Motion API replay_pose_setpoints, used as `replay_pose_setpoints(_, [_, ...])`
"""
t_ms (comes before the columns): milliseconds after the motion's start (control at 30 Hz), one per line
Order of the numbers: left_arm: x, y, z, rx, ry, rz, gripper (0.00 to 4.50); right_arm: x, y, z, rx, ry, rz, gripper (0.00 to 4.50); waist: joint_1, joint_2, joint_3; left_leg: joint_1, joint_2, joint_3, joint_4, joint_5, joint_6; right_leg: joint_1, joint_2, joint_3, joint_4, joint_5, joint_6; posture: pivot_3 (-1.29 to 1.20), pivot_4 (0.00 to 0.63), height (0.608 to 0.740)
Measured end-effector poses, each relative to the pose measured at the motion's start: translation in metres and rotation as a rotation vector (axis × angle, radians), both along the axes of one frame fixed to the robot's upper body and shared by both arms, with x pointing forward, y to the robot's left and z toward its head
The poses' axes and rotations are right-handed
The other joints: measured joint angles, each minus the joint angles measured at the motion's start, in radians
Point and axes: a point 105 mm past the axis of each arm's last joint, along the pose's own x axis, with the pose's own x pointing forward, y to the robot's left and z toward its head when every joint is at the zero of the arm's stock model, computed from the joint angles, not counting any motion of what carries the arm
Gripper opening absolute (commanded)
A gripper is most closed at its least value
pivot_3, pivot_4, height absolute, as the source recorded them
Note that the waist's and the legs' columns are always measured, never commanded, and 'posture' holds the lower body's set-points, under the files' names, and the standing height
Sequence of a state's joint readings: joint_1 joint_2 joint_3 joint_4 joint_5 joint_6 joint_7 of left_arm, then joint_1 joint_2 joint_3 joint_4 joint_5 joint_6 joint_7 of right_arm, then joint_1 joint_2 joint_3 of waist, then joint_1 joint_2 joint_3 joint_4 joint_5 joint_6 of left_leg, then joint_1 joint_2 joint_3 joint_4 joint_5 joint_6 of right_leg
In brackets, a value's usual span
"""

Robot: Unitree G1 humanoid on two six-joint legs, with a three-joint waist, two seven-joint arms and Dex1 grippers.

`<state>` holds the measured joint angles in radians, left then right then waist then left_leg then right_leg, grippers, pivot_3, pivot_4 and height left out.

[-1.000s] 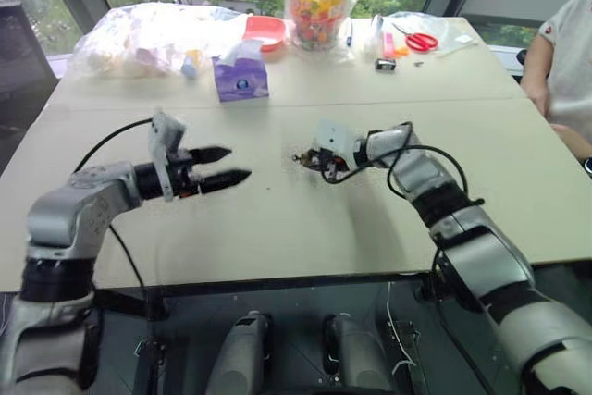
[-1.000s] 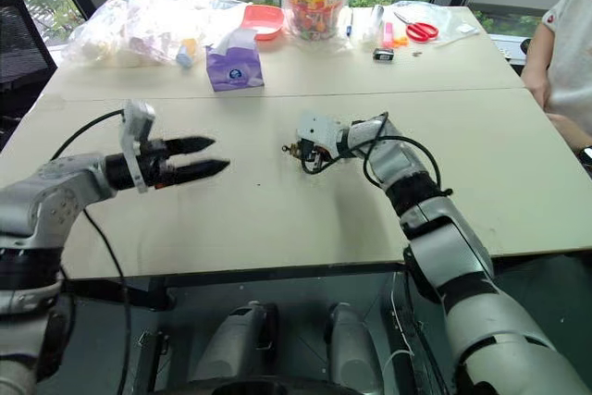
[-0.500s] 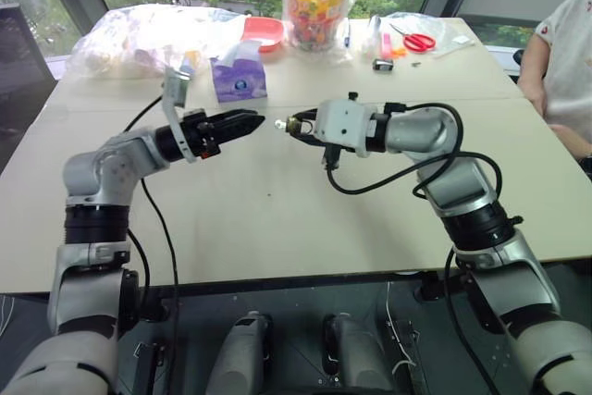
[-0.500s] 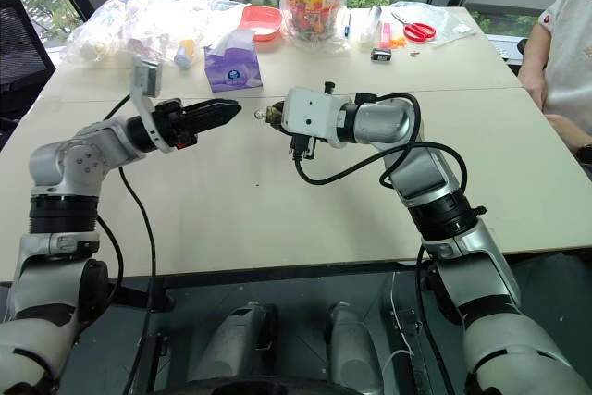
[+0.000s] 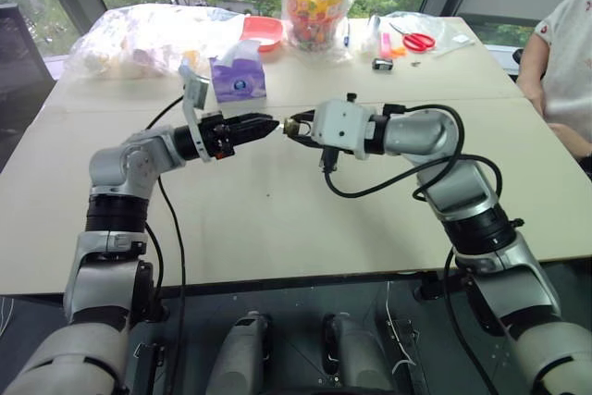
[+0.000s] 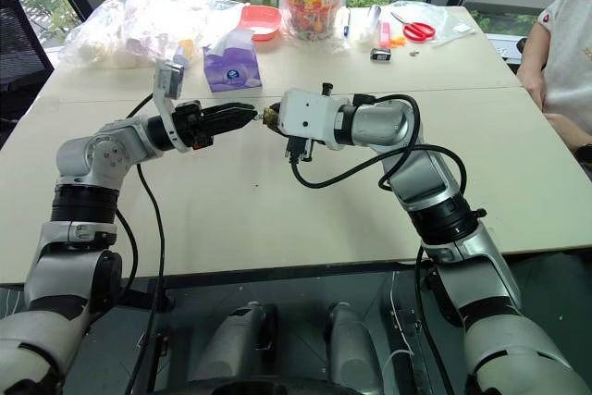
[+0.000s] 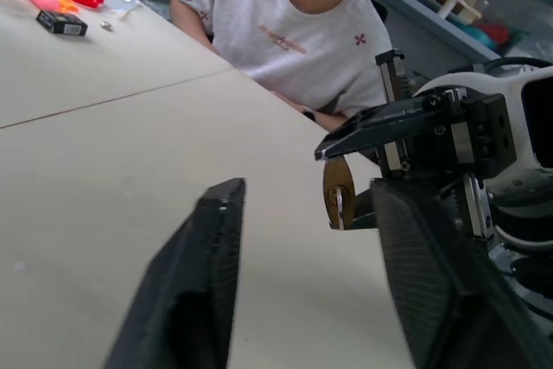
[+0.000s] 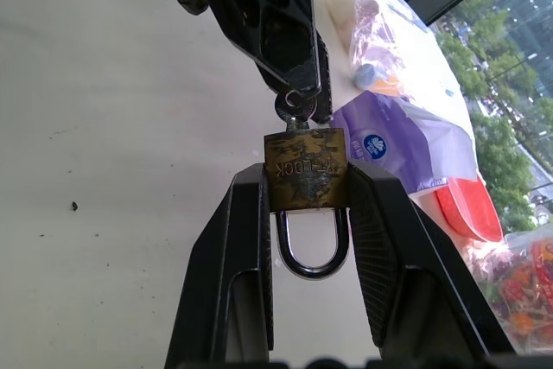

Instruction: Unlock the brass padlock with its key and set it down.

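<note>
Left hand (image 5: pixel 270 125) now at key (image 8: pixel 296 106)

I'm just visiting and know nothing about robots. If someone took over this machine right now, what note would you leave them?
Right end effector: shut on the brass padlock, held above the table, shackle loop pointing back toward its wrist.
Left end effector: fingertips at the key, which sits in the padlock's keyway; whether they grip it, I cannot tell.
Done: padlock lifted, key in the lock.
Left: turn the key, open the shackle, which looks closed, and set the padlock down on the table.
A person sits at the table's right side.
</note>
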<state>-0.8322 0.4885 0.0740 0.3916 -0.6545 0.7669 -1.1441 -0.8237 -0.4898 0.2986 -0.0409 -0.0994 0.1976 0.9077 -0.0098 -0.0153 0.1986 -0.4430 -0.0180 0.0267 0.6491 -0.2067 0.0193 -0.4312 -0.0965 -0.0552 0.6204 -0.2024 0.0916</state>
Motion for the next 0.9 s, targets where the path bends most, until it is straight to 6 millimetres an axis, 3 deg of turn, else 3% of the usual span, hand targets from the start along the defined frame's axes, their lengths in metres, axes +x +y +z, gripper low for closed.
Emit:
replay_pose_setpoints(367, [0.0023,-0.0067,-0.0037,0.058,-0.069,0.004,0.64,0.0019,-0.0006,0.0001,-0.003,0.001,-0.02,0.68,0.0,0.0,0.0,0.0,0.0,0.0,0.0,0.0,0.0,0.0,0.0,0.0,0.0,0.0,0.0,0.0,0.15,0.74])
replay_pose_setpoints(467, [0.002,-0.0086,-0.0001,0.053,-0.077,-0.005,0.02,0.0024,-0.001,0.0001,-0.002,0.001,-0.025,0.68,-0.001,0.0,0.0,0.0,0.0,0.0,0.0,0.0,0.0,0.0,0.0,0.0,0.0,0.0,0.0,0.0,0.15,0.74])
replay_pose_setpoints(767, [0.0017,-0.0092,0.0028,0.048,-0.081,-0.01,0.02,0.0027,-0.0008,0.0006,0.001,-0.001,-0.027,0.68,-0.001,0.0,0.0,0.0,0.0,0.0,0.0,0.0,0.0,0.0,0.0,0.0,0.0,0.0,0.0,0.0,0.15,0.74])
replay_pose_setpoints(900, [0.0019,-0.0101,0.0036,0.122,-0.166,-0.003,0.02,0.0032,-0.0015,-0.0007,-0.002,0.011,-0.032,0.68,-0.001,0.0,0.0,0.0,0.0,0.0,0.0,0.0,0.0,0.0,0.0,0.0,0.0,0.0,0.0,0.0,0.15,0.74])
